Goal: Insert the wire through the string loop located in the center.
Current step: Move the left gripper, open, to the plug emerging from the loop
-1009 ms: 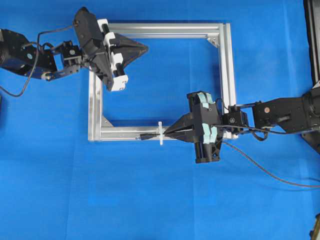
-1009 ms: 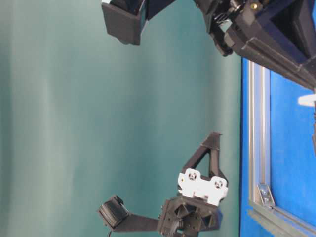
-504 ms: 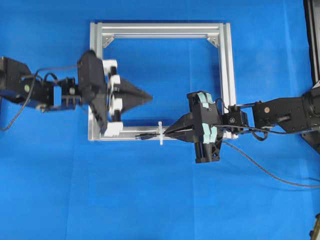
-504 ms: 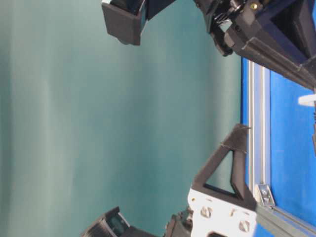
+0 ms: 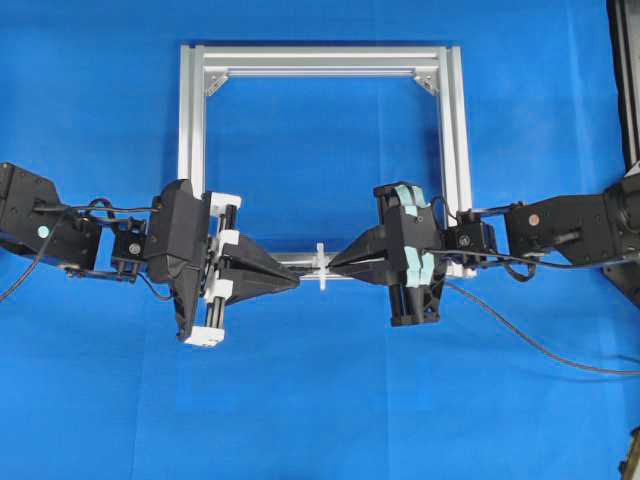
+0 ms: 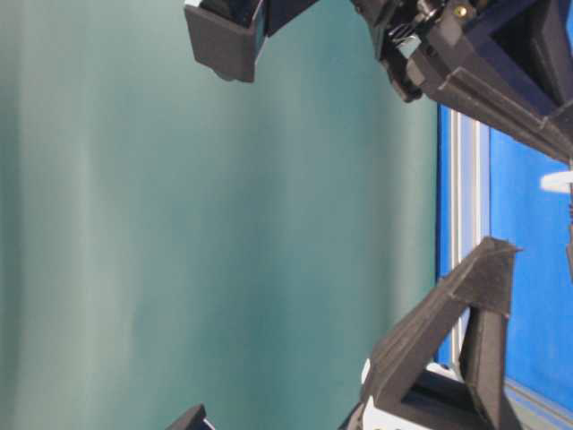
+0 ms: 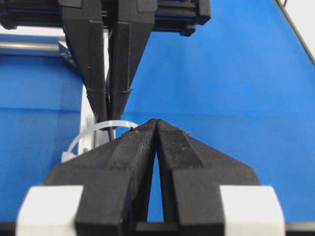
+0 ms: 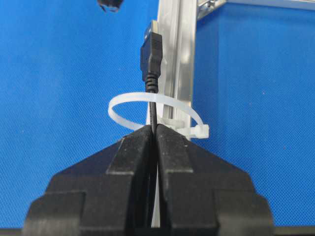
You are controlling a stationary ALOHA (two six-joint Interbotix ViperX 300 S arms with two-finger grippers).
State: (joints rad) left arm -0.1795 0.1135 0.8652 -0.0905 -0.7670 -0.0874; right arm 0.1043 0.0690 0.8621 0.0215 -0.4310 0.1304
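Right claw (image 8: 153, 129) is clamped on the wire (image 8: 154, 105) just behind the string loop (image 8: 156, 110); the plug tip already projects through the loop, over the aluminium bar (image 5: 290, 262). Left claw (image 5: 296, 284) is closed and empty, just beyond the plug. Recommended: open it, grasp the plug squarely, and draw through without bending the loop.

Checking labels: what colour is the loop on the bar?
White, slightly translucent; the loop shows best in the right wrist view.

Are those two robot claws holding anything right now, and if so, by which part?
The right gripper pinches the wire on its thin cable just behind the plug, which pokes through the string loop. The left gripper is shut on nothing.
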